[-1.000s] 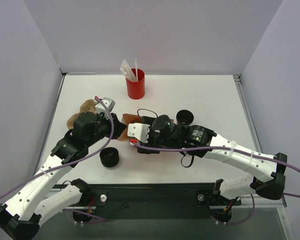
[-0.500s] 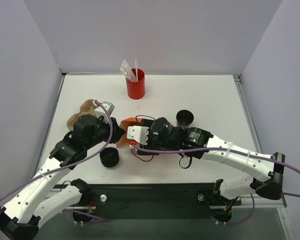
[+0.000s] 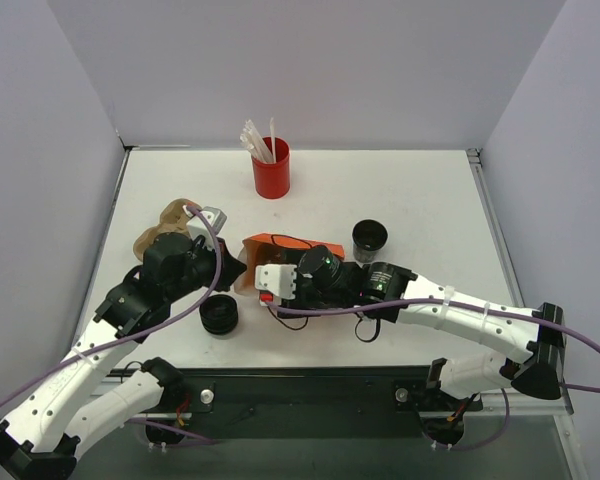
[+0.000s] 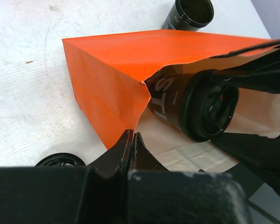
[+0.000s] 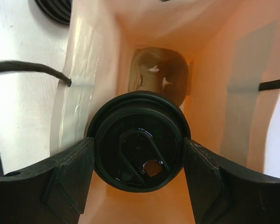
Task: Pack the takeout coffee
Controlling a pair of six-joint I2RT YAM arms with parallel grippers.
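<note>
While the left jaws pinch the lip of the orange paper bag (image 4: 112, 79), standing upright on the tabletop (image 3: 430, 200), the right jaws grip a lidded coffee cup (image 5: 139, 140) just inside its mouth. I'd push it deeper, straight down the bag, before letting go.

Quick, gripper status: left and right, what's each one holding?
Left gripper: shut, pinching the mouth edge of the orange paper bag.
Right gripper: closed on the small black lidded disposable cup, inside the bag's mouth.
</note>
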